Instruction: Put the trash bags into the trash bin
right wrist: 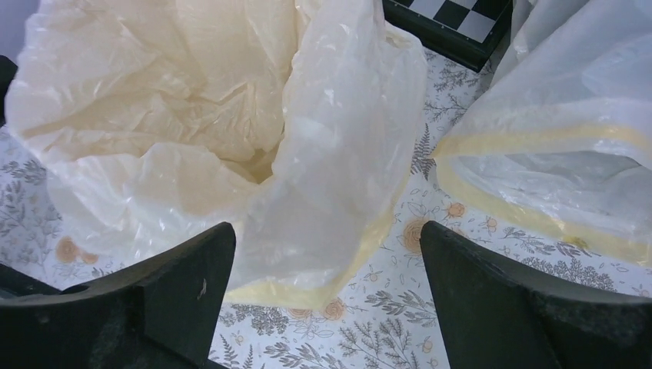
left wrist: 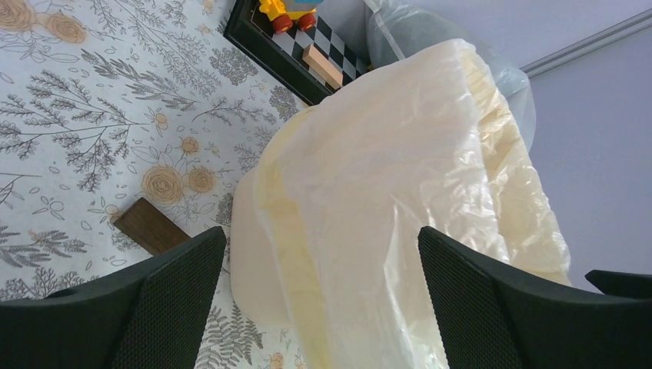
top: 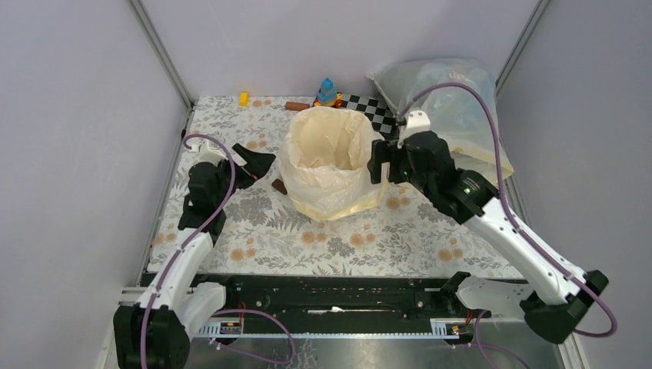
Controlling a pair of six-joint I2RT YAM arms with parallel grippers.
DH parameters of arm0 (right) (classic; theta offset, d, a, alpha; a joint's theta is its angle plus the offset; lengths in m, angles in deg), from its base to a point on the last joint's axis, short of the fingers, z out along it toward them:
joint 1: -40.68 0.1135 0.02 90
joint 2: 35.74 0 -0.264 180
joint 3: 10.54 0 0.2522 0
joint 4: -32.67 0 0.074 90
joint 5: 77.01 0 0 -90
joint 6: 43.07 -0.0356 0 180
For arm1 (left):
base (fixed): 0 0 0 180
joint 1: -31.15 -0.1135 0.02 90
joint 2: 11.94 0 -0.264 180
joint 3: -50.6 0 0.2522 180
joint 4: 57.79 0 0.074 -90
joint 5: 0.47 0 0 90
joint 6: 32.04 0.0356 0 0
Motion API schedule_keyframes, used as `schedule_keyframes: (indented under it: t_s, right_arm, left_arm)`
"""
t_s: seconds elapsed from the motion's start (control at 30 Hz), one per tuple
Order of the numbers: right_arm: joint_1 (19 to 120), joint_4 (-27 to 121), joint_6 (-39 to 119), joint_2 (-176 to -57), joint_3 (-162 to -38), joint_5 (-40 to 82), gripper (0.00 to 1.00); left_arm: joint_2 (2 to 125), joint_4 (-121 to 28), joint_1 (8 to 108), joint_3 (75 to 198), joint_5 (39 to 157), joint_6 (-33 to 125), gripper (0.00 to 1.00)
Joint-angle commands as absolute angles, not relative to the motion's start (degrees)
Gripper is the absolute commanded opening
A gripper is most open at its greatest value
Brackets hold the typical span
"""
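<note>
The trash bin [left wrist: 247,254] stands upright mid-table. The cream-yellow trash bag [top: 330,150] lines its mouth and drapes down its outer sides, covering nearly all of it in the top view. In the left wrist view the bag [left wrist: 400,177] hangs over the bin's bare beige side. In the right wrist view the bag [right wrist: 231,115] is open and crinkled inside the bin. My left gripper [top: 257,167] is open and empty just left of the bin. My right gripper [top: 377,163] is open and empty at the bin's right side, apart from the plastic.
A big whitish-clear sack [top: 454,100] with a yellowish edge bulges at the back right. It also shows in the right wrist view [right wrist: 553,154]. A checkerboard [top: 370,109], a blue-yellow toy [top: 328,92] and a brown stick [top: 296,106] lie behind the bin. A brown block [left wrist: 150,225] lies left of it.
</note>
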State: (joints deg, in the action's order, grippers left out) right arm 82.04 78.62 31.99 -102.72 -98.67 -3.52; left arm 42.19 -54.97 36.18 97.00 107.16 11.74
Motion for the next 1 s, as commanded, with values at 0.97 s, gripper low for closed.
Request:
schedule_keyframes:
  t_s: [0.97]
  right_arm:
    - [51.2,14.6,32.9,-82.0,-35.2,-5.5,1.00]
  left_arm:
    - [30.4,-70.0,45.3,79.0,78.6,29.8,0.99]
